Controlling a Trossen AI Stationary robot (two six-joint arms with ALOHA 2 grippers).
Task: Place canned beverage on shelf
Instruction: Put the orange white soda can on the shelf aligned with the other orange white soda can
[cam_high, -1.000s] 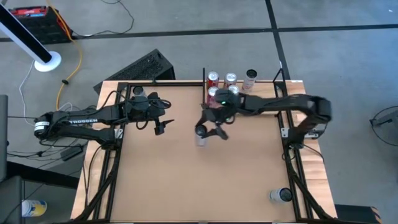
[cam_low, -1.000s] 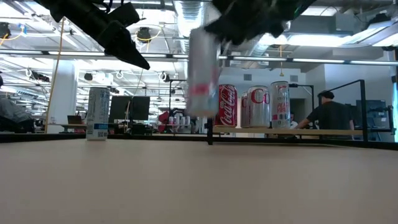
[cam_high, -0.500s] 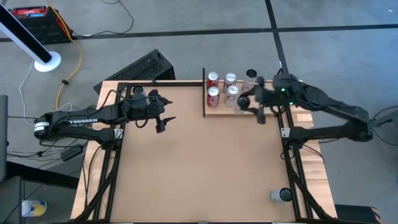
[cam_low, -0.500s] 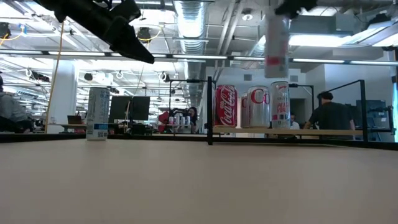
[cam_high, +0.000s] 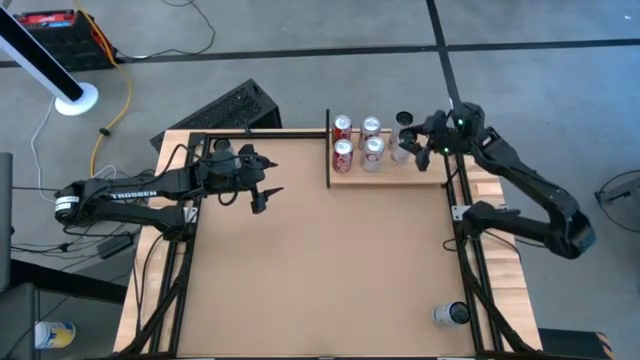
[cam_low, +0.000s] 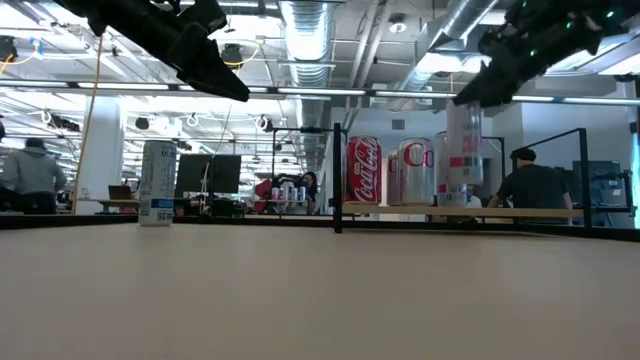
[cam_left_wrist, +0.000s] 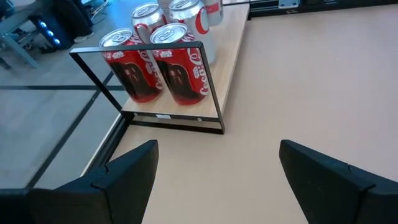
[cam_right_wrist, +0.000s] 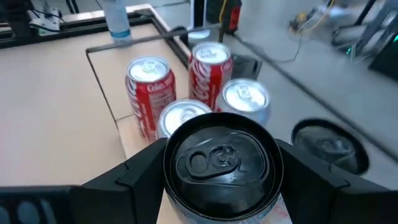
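The shelf (cam_high: 392, 173) is a pale wood plank at the table's far edge with a black upright bar (cam_high: 328, 150) at its left end. Two red cans (cam_high: 343, 150), two silver cans (cam_high: 373, 148) and a dark-topped can stand on it. My right gripper (cam_high: 412, 148) is shut on a slim white can with a black top (cam_right_wrist: 221, 160), over the shelf's right part, beside the silver cans. It also shows in the low view (cam_low: 463, 150). My left gripper (cam_high: 262, 195) is open and empty above the table's far left (cam_left_wrist: 217, 180). My right gripper pinches the slim can's side wall just below its top rim (cam_right_wrist: 171, 177) between its two fingers (cam_right_wrist: 140, 177), one on each side. The fingers come level from the table's right side. The can stands upright, its bottom close above the plank; whether it touches I cannot tell.
The dark-topped can (cam_high: 404, 119) on the shelf stands at its back right. A white and blue can (cam_low: 157, 183) stands at the table's far left. Another can (cam_high: 450, 314) stands near the near right corner. Black frame rails (cam_high: 458, 200) run along the table's sides.
My right gripper has carried the slim can from above the table's middle toward the far right edge, past the other cans, then down at the shelf's right part. The can has stayed upright in the hold.
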